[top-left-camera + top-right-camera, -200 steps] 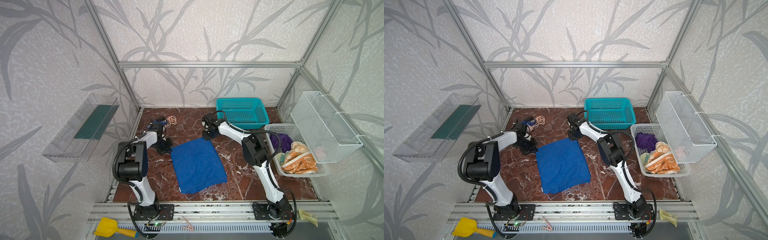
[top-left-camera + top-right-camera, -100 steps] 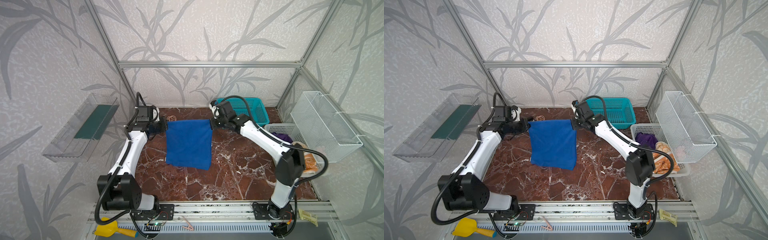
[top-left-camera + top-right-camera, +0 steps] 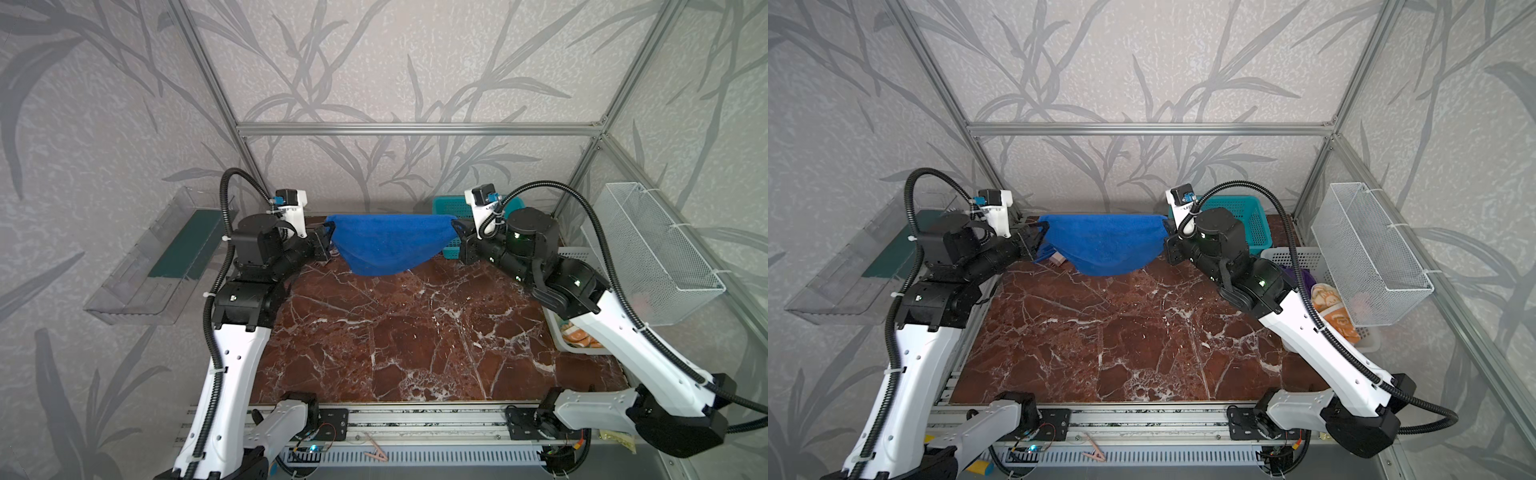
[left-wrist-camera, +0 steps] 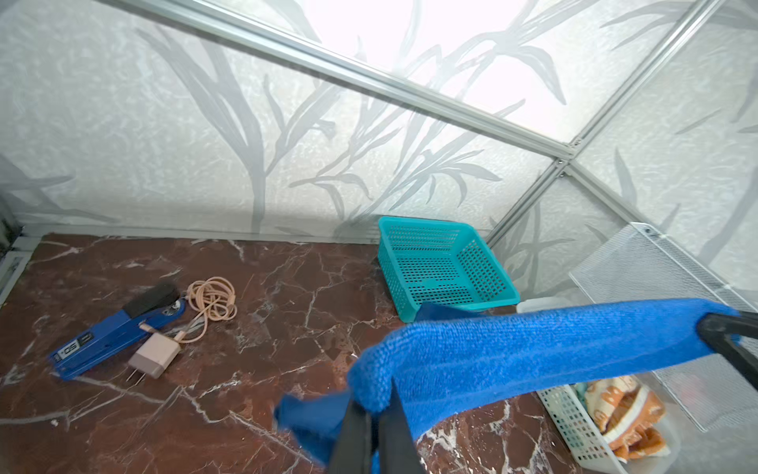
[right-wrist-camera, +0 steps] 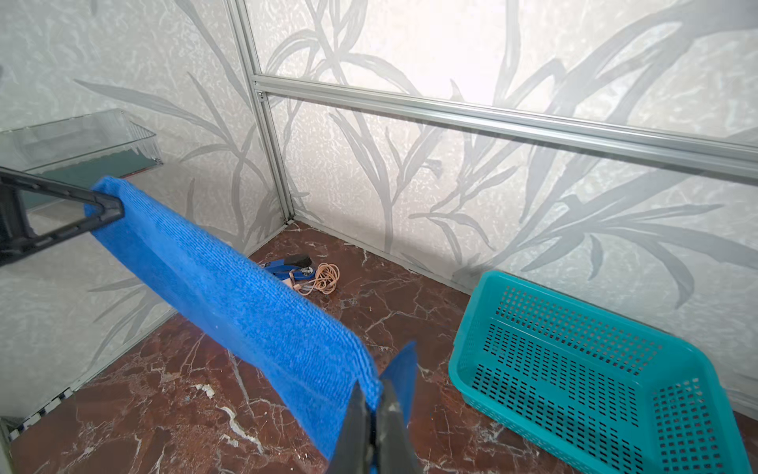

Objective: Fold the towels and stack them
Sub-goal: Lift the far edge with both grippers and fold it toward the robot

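Left jaws and right jaws each pinch a corner of the sagging royal-blue terry towel (image 3: 386,245); I reckon either thin grip slipping would crumple it.

I have two arms. My left arm (image 3: 239,365) and my right arm (image 3: 631,357) are made of long white parts with small round holes down the side, and fat black joints between them. A black bumpy hose (image 3: 225,208) runs along each arm, tied on with thin white straps. A little white and black camera (image 3: 291,203) sits on each wrist. A green light (image 3: 515,240) glows on my right arm. My left gripper (image 4: 374,431) and right gripper (image 5: 371,431) have thin black fingers (image 5: 355,427).
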Controlling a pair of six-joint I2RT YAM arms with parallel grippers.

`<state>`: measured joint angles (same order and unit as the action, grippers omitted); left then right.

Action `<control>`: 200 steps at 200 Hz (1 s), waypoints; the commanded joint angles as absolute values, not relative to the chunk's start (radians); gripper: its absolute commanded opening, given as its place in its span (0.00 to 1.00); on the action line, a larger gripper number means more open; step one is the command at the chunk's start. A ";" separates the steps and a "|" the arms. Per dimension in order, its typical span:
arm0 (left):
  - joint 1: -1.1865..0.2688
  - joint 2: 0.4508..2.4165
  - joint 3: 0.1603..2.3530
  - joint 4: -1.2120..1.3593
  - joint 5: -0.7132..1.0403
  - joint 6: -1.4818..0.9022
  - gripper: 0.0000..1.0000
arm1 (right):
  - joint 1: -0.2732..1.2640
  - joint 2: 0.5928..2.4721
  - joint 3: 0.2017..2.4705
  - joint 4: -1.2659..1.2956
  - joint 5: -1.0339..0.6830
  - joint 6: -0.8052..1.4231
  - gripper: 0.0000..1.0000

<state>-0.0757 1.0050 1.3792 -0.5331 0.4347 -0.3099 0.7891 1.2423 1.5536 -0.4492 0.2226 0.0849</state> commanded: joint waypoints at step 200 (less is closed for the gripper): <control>-0.021 1.799 1.372 -0.362 0.476 -0.322 0.00 | 0.518 2.064 1.662 -0.250 -0.021 0.104 0.00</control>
